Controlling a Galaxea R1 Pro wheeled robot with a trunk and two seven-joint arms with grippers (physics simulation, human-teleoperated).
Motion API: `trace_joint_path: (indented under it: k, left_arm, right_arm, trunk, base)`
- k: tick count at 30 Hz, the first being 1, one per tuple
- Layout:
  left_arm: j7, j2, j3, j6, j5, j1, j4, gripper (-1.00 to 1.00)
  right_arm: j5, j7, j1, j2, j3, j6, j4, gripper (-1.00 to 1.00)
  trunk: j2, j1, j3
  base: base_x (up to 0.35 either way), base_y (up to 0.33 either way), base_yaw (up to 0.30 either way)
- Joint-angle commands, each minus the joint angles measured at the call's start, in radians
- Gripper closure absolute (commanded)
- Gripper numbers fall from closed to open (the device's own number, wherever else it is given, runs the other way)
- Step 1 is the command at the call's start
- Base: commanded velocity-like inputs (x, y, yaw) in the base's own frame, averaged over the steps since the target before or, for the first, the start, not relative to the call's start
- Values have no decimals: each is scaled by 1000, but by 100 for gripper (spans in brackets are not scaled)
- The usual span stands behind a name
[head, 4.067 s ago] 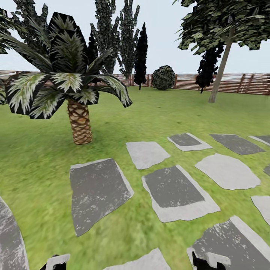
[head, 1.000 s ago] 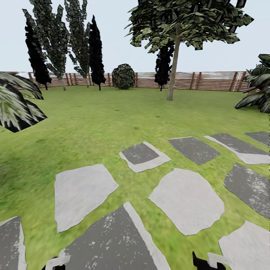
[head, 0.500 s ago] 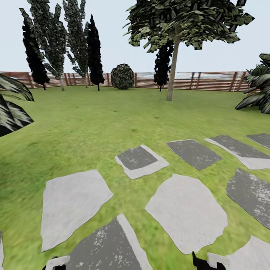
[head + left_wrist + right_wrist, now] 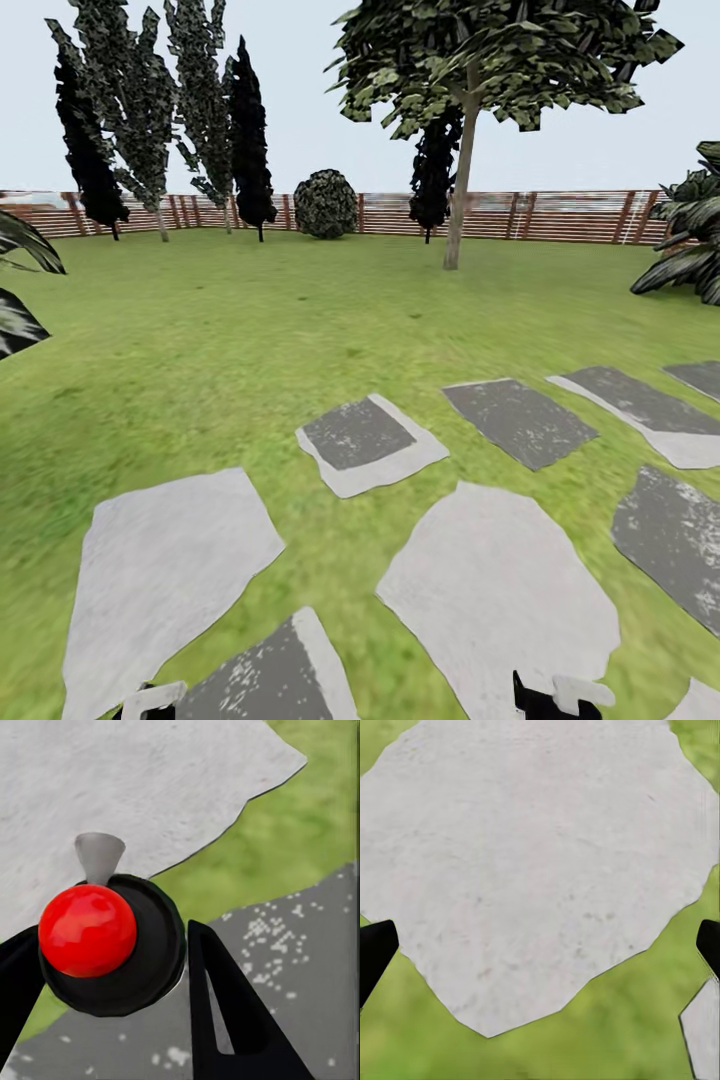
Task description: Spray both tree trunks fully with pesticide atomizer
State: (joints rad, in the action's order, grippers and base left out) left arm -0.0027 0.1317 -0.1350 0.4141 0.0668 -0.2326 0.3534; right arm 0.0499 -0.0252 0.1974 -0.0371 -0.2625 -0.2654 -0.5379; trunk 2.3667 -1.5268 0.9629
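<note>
Carrying stage, by the look of it: pesticide atomizer (image 4: 112, 941) already gripped, red cap up, clamped between the left gripper (image 4: 112, 997) fingers above the stepping stones (image 4: 500, 590). Right gripper (image 4: 540, 945) spread wide, holding nothing, hanging over a pale slab. Both arms tucked low at the head view's near edge. Tree trunk (image 4: 461, 200) far beyond the stones, near the fence (image 4: 560, 216). Next up, probably: crossing the lawn (image 4: 250, 320), closing on that trunk, aiming the nozzle.
</note>
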Motion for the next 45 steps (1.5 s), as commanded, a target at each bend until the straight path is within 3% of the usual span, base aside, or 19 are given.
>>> trace_joint_path:
  k: [1,25,37,45]
  left_arm:
    - [0,0,2,3,7,-1,-1,100]
    - [0,-1,2,3,7,-1,-1,100]
    - [0,-1,2,3,7,-1,-1,100]
    - [0,-1,2,3,7,-1,-2,100]
  right_arm:
    - [5,-3,1,0,-1,-3,1,-100]
    - [5,-2,1,0,-1,-3,1,-100]
    - [5,-2,1,0,-1,-3,1,-100]
    - [5,-2,1,0,-1,-3,1,-100]
  trunk:
    - [0,0,1]
    - [0,0,1]
    - [0,0,1]
    - [0,0,1]
  base:
    - [301,-116,0]
    - [301,-113,-3]
    - [303,-110,-224]
    - [306,-103,-39]
